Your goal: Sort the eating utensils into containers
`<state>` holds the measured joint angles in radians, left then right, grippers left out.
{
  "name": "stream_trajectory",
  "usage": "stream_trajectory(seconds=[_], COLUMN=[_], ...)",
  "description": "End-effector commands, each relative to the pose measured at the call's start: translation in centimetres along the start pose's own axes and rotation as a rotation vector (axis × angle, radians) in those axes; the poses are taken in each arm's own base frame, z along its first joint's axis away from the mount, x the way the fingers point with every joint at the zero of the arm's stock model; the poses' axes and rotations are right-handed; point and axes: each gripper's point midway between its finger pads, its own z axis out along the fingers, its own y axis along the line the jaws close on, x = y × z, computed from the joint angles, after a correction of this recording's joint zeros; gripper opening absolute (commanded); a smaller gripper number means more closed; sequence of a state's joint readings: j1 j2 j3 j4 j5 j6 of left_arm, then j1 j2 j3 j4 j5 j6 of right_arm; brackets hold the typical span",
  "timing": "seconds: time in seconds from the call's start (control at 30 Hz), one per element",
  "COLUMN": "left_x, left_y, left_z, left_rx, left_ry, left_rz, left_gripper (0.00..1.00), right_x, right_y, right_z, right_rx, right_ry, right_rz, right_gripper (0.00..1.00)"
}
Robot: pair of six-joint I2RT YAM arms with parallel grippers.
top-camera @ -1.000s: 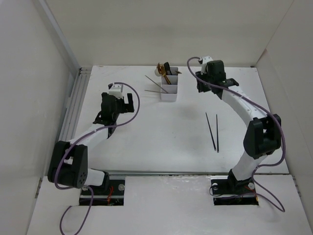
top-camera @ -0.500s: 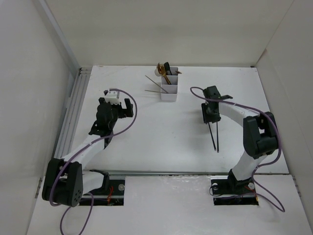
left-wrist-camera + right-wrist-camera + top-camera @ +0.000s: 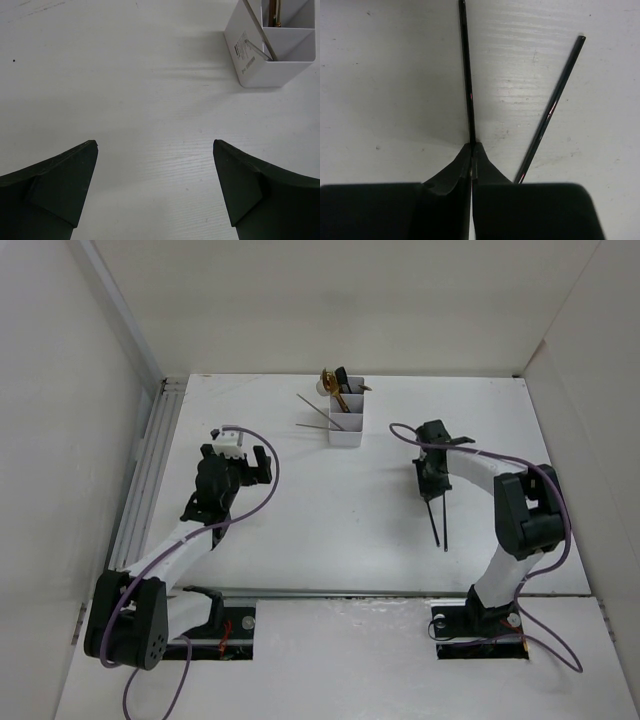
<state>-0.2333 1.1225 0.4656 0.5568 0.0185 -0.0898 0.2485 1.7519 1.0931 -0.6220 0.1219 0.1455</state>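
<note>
The white three-compartment organiser (image 3: 346, 420) stands at the back centre and holds gold and black utensils (image 3: 336, 383) in its far end, with thin sticks (image 3: 312, 412) leaning out to the left. It also shows in the left wrist view (image 3: 272, 55). Two dark chopsticks lie on the table at the right. My right gripper (image 3: 432, 486) (image 3: 472, 147) is down on the table, shut on the left chopstick (image 3: 466, 75) (image 3: 432, 522). The other chopstick (image 3: 552, 105) (image 3: 445, 525) lies free beside it. My left gripper (image 3: 258, 465) (image 3: 155, 146) is open and empty above bare table, left of the organiser.
White walls enclose the table on the left, back and right. A metal rail (image 3: 150, 455) runs along the left edge. The arm bases (image 3: 210, 620) sit at the near edge.
My right arm came down from beside the organiser to the chopsticks and shut on the left one. My left arm drew back a little toward the near left.
</note>
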Motion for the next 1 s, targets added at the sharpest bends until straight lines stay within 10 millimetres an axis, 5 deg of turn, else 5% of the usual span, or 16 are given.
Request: stream_trajectory(seconds=[0.0,0.17,0.27,0.3,0.53,0.73,0.77,0.87,0.9,0.97], left_x=[-2.2,-2.2,-2.3,-2.3,-2.0,-2.0,-2.2,-1.9,-2.4,-2.6], left_y=[-0.2,-0.1,-0.1,-0.1,-0.1,0.3,0.6,1.2,1.5,1.9], left_z=[-0.3,-0.3,0.1,0.1,0.9,2.0,2.2,2.9,3.0,3.3], left_rx=[0.012,0.003,0.001,0.001,-0.005,-0.032,-0.047,-0.078,-0.093,-0.118], left_ry=[-0.082,-0.084,-0.073,-0.073,-0.037,-0.007,-0.009,0.011,0.015,0.017], left_rz=[-0.016,-0.016,-0.016,-0.016,-0.015,-0.005,-0.005,0.022,0.036,0.046], left_gripper=[1.0,1.0,1.0,1.0,1.0,1.0,1.0,1.0,1.0,1.0], right_x=[0.3,-1.6,-6.3,-6.3,-14.8,-21.4,-22.4,-24.8,-25.6,-26.8], right_y=[0.1,1.1,2.0,2.0,3.4,12.2,13.7,17.8,18.7,20.6], right_z=[0.7,-0.5,-5.3,-5.3,-15.6,-25.2,-24.3,-27.3,-25.1,-26.0], right_rx=[-0.011,-0.078,-0.155,-0.155,-0.262,-0.446,-0.47,-0.558,-0.559,-0.598], right_ry=[0.04,-0.04,-0.274,-0.275,-0.688,-1.081,-1.082,-1.203,-1.185,-1.239], right_rz=[-0.009,-0.036,-0.034,-0.034,-0.147,-0.512,-0.557,-0.727,-0.782,-0.86], right_gripper=[0.0,0.0,0.0,0.0,0.0,0.0,0.0,0.0,0.0,0.0])
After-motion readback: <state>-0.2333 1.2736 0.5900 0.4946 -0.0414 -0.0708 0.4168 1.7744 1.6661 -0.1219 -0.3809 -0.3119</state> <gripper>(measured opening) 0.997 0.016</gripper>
